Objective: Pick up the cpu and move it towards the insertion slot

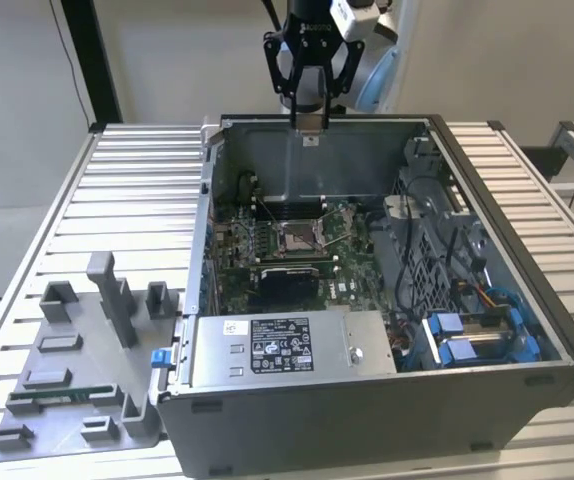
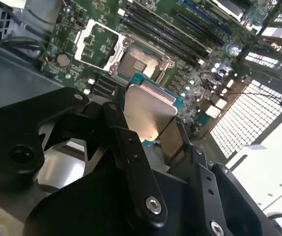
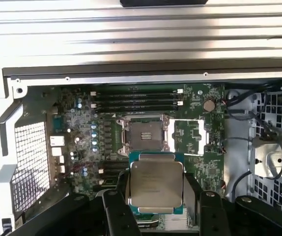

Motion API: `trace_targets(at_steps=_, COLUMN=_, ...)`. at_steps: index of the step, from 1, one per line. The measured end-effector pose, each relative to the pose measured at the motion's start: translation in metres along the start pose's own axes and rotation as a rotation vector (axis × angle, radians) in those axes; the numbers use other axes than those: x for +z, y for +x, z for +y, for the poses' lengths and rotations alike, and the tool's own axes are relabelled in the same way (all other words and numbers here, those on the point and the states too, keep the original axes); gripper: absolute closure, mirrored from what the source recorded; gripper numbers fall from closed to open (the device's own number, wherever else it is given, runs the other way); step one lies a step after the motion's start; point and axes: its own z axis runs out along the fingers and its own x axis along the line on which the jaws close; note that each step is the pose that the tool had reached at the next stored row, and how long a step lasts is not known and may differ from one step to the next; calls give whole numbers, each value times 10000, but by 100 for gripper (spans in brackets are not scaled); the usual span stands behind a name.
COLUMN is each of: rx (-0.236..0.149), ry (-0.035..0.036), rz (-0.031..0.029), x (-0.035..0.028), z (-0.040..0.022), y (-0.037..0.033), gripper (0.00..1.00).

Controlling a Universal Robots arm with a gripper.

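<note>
My gripper (image 1: 310, 122) hangs above the back wall of the open computer case, shut on the cpu (image 1: 310, 128). Both wrist views show the cpu (image 3: 155, 184) (image 2: 148, 110) as a flat silvery square with a thin green rim, clamped by its edges between the black fingers (image 3: 122, 189). The insertion slot (image 1: 297, 238) lies on the green motherboard below and forward of the gripper. Its silver frame is open around a brownish centre (image 3: 145, 135) (image 2: 140, 61), and the hinged lid (image 3: 189, 135) is folded out beside it. The cpu is well above the slot and touches nothing else.
The case walls (image 1: 317, 160) ring the motherboard. A silver power supply (image 1: 267, 350) sits at its front, and blue cables and brackets (image 1: 482, 335) at the exterior view's right. A grey plastic tray (image 1: 77, 370) holding a green memory stick (image 1: 62, 395) lies on the slatted table (image 1: 137, 180).
</note>
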Motion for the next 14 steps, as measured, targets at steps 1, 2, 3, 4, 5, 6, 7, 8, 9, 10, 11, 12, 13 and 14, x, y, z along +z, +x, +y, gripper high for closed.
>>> trace_targets(at_steps=1, rx=-27, ry=12, rz=-2, x=7, z=10, y=-2, gripper=100)
trace_targets(at_steps=2, rx=-51, ry=20, rz=-4, x=13, z=20, y=-3, gripper=100)
trace_targets(at_steps=3, rx=-71, ry=27, rz=-7, x=20, z=29, y=-2, gripper=100)
trace_targets(at_steps=4, rx=-73, ry=31, rz=-8, x=26, z=40, y=-1, gripper=100)
trace_targets(at_steps=5, rx=-74, ry=36, rz=-7, x=30, z=51, y=-1, gripper=100)
trace_targets(at_steps=6, rx=-74, ry=42, rz=-8, x=33, z=61, y=0, gripper=100)
trace_targets(at_steps=7, rx=-74, ry=56, rz=-9, x=38, z=69, y=0, gripper=100)
trace_targets(at_steps=8, rx=-74, ry=80, rz=-10, x=45, z=78, y=1, gripper=100)
trace_targets(at_steps=9, rx=-75, ry=95, rz=-11, x=52, z=90, y=1, gripper=100)
trace_targets(at_steps=10, rx=-75, ry=101, rz=-10, x=56, z=105, y=2, gripper=100)
trace_targets(at_steps=11, rx=-75, ry=104, rz=-11, x=59, z=120, y=3, gripper=100)
trace_targets(at_steps=12, rx=-75, ry=108, rz=-10, x=61, z=136, y=4, gripper=100)
trace_targets(at_steps=13, rx=-74, ry=108, rz=-10, x=64, z=151, y=5, gripper=100)
trace_targets(at_steps=14, rx=-75, ry=110, rz=-11, x=65, z=157, y=5, gripper=100)
